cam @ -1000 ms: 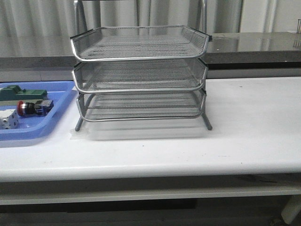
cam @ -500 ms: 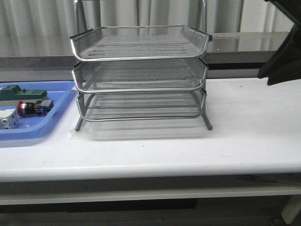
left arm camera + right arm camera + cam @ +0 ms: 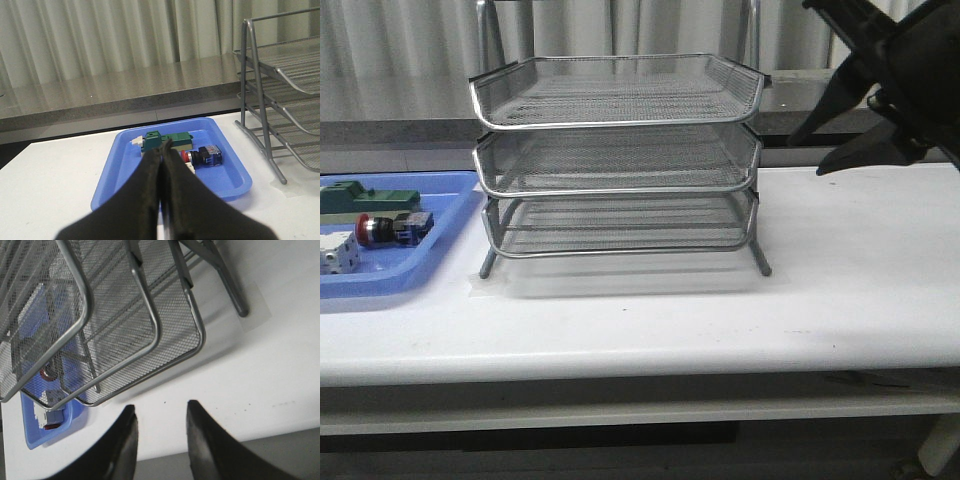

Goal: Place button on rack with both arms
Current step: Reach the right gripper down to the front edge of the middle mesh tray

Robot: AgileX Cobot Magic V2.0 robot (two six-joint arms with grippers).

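Since half a second back, our right arm (image 3: 895, 70) has pushed further into the front view, from the far right edge to up beside the rack's top right corner, and nothing else on the table has shifted.

We've got the white table (image 3: 840, 280) spread wide across the front view, and planted on it the rack (image 3: 617, 160), three mesh tiers stacked on their frame, all three trays showing nothing but mesh. Our right gripper (image 3: 810, 152) hangs in the air just off the rack's right side, level with the middle tier, apart from it and well above the tabletop. We see its fingers (image 3: 122, 445) spread with a clear gap between them, white table showing through, and nothing held.

Over on the left sits the blue tray (image 3: 410, 275), just beside the rack's left foot. In it, the green block (image 3: 365, 197) lies toward the back, and the button (image 3: 392, 228) lies on its side just in front of that, red cap pointing left, blue block to the right. A white cube (image 3: 338, 252) sits nearer the front left, cut by the frame edge.

From the left wrist view, our left gripper (image 3: 163, 150) has its tips pressed together, empty, hanging above the near side of the tray with the button beyond it, untouched.
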